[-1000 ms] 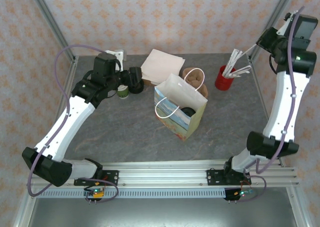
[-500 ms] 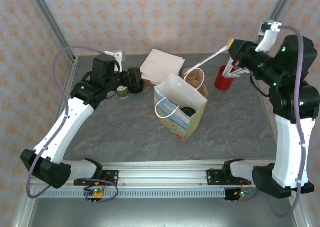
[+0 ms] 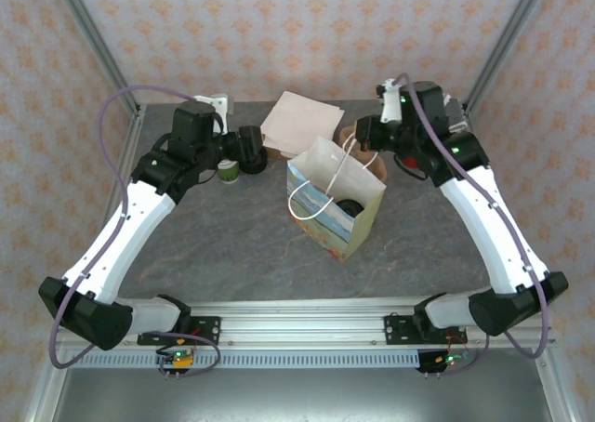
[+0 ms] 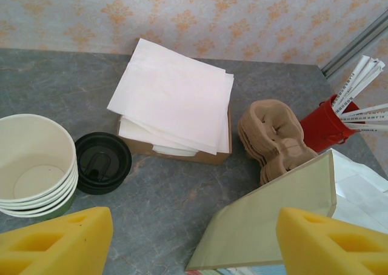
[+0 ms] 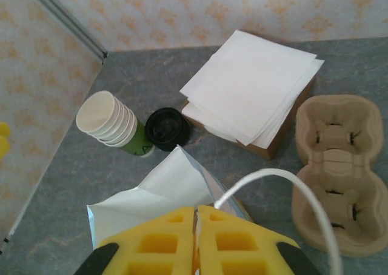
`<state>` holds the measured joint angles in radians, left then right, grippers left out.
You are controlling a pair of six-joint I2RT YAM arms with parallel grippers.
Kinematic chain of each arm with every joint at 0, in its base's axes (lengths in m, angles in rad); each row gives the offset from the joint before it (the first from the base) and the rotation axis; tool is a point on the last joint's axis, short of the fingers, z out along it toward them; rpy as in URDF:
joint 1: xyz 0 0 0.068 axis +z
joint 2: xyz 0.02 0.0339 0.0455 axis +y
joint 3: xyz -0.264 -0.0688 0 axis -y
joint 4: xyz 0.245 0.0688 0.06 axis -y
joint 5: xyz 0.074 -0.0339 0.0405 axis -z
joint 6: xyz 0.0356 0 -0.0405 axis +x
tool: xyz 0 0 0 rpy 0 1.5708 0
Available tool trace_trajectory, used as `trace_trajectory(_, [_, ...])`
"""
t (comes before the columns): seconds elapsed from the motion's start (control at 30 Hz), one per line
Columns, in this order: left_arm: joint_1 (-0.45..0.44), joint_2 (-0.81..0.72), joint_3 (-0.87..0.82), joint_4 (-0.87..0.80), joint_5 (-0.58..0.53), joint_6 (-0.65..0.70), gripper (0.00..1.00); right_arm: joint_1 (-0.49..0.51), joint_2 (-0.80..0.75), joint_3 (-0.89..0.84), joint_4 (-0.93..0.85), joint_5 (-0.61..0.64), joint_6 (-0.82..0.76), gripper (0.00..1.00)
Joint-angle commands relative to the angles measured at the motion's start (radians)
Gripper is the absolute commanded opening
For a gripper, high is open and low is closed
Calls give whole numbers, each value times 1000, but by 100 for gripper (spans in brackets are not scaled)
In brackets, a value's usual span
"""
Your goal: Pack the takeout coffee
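Observation:
The paper bag [image 3: 337, 204] stands open mid-table. The black lid of the takeout coffee [image 3: 349, 206] shows inside it, the cup's sides hidden. My right gripper [image 3: 364, 136] hangs over the bag's back edge. In the right wrist view it [image 5: 196, 209] is shut on a thin white wrapped straw, above the bag's mouth [image 5: 163, 190] and beside its cord handle [image 5: 285, 178]. Left of the bag and behind it, my left gripper [image 3: 249, 148] is open, with nothing between its yellow fingers [image 4: 57, 241]; the bag's side [image 4: 273, 220] lies below it on the right.
A stack of lidless cups [image 4: 33, 166] and loose black lids [image 4: 102, 162] sit at the back left. A box of white napkins [image 4: 176, 96] is at the back middle. Brown cup carriers [image 5: 339, 166] and a red cup of straws [image 4: 324, 126] stand behind the bag.
My right arm has swung from the back right corner in over the bag's back edge, carrying the straw. The left arm has not moved.

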<state>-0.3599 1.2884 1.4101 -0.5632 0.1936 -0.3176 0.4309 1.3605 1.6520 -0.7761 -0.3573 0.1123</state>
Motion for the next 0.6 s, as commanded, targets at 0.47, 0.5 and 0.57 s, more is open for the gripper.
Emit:
trace_trajectory(0.47, [-24, 416, 309, -95, -136, 142, 69, 52, -63, 85, -32, 190, -117, 71])
trace_trajectory(0.5, [-30, 473, 374, -130, -165, 173, 69, 52, -71, 81, -27, 191, -117, 72])
trace_trajectory(0.57, [-29, 589, 522, -210, -202, 211, 68, 52, -84, 66, -13, 199, -116, 73])
